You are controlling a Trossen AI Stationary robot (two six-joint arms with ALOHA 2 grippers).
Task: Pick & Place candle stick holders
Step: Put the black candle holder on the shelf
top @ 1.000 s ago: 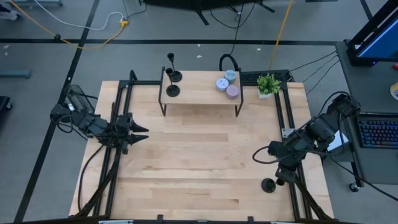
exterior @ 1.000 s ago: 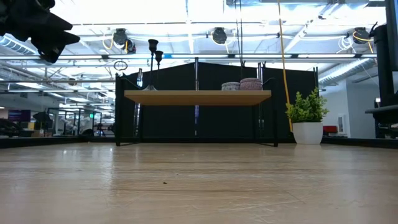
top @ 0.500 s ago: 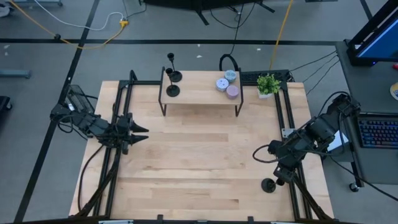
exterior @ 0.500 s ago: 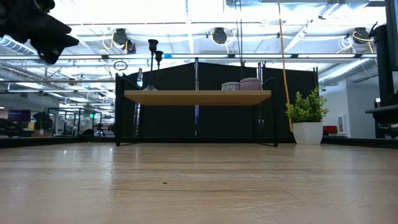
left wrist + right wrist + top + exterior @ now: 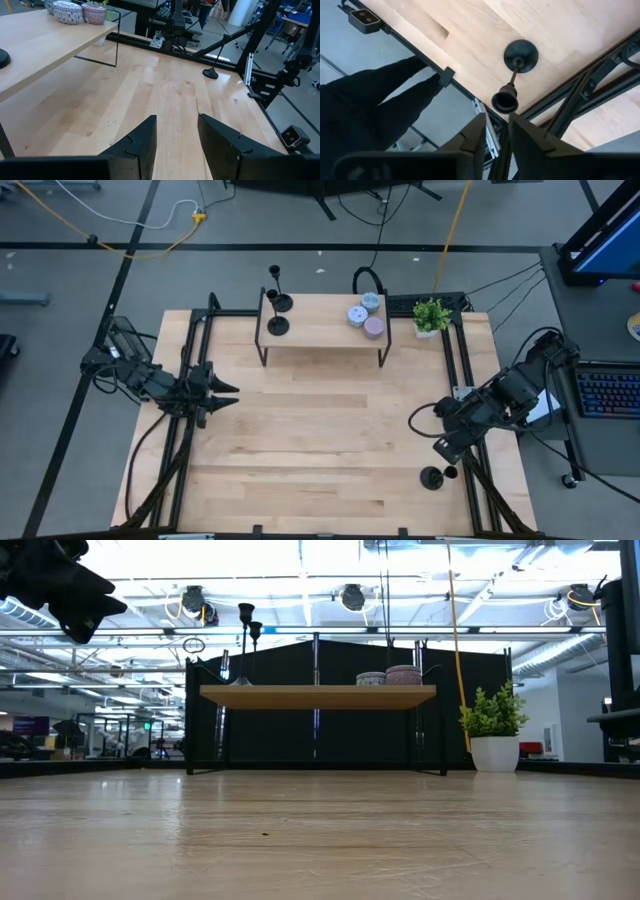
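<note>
High view: right tool (image 5: 441,452) open above candle stick holder (image 5: 432,477).

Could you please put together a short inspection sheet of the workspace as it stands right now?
Surface: light wooden table with a small raised shelf at its far edge.
Job's things: two candle stick holders upright on the shelf's left end; a third candle stick holder upright on the table near the right front edge.
Clutter: three pastel pucks on the shelf's right end; a potted plant on the table beside the shelf.
Grippers: left gripper open and empty at the table's left side; right gripper above the third holder, fingers slightly apart, not touching it.
Cables: yellow cable and dark leads on the floor behind the table.
Surroundings: keyboard to the right; a person's legs seen beside the table.
</note>
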